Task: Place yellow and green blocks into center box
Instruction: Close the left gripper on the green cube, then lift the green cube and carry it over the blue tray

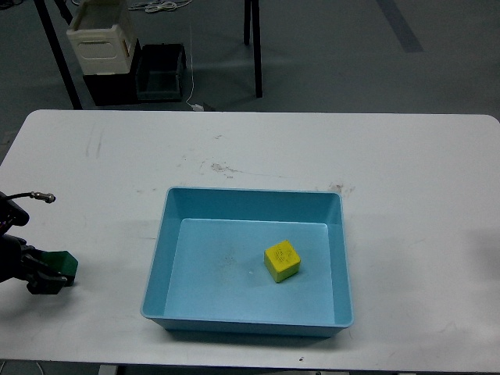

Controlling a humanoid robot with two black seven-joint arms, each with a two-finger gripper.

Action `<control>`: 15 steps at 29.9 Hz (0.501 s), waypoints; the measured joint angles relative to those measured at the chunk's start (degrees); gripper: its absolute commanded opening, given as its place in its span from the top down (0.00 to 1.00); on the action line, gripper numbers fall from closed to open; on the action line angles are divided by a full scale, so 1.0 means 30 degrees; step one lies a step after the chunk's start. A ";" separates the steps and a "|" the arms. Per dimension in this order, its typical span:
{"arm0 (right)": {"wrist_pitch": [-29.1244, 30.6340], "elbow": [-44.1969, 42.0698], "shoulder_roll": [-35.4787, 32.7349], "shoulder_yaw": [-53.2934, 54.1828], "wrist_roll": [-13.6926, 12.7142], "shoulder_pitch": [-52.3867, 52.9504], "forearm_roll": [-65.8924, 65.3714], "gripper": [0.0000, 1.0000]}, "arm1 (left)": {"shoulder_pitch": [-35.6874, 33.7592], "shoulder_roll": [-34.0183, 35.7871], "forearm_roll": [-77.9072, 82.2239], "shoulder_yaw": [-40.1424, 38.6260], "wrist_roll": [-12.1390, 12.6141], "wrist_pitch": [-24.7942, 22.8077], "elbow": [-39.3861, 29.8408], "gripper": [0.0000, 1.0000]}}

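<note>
Nearest, the left gripper [48, 275] has its fingers clamped on the green block [61, 266]; a shallow hold could drop it short of the center box [160, 266], where the yellow block [282, 261] sits.

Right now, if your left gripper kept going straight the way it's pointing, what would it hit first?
My left gripper points right, with the green block between its fingers. Past that comes bare table, then the left wall of the blue box. Height is hard to judge, so it might pass over the rim.
</note>
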 measured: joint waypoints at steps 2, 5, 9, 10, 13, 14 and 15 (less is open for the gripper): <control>-0.0005 -0.0009 0.0000 0.0000 0.0000 0.0000 0.0000 0.00 | 0.0006 -0.0015 -0.0009 0.0001 -0.0001 -0.0001 0.0034 0.48; -0.0009 -0.0015 0.0000 0.0000 -0.0001 0.0000 0.0000 0.00 | -0.0158 0.0078 -0.0235 -0.0091 0.0002 -0.0022 0.0049 0.48; -0.0012 -0.0017 0.0000 0.0000 -0.0001 -0.0001 0.0000 0.00 | -0.1248 0.0265 -0.1518 -0.0463 -0.0001 -0.0022 0.0050 0.48; -0.0011 -0.0017 0.0000 0.0000 0.0000 -0.0001 0.0000 0.00 | -0.1822 0.0387 -0.2139 -0.0539 0.0003 -0.0019 0.0003 0.48; -0.0021 -0.0017 0.0000 0.0000 -0.0001 -0.0003 0.0000 0.00 | -0.3428 0.1073 -0.4192 -0.0613 0.0007 -0.0008 -0.0299 0.48; -0.0039 -0.0017 0.0000 0.0001 -0.0001 -0.0004 0.0000 0.00 | -0.3886 0.1338 -0.4826 -0.0623 0.0008 -0.0006 -0.0442 0.49; -0.0100 -0.0023 0.0000 0.0006 -0.0001 -0.0012 0.0000 0.00 | -0.4252 0.1520 -0.5352 -0.0623 0.0008 -0.0008 -0.0613 0.49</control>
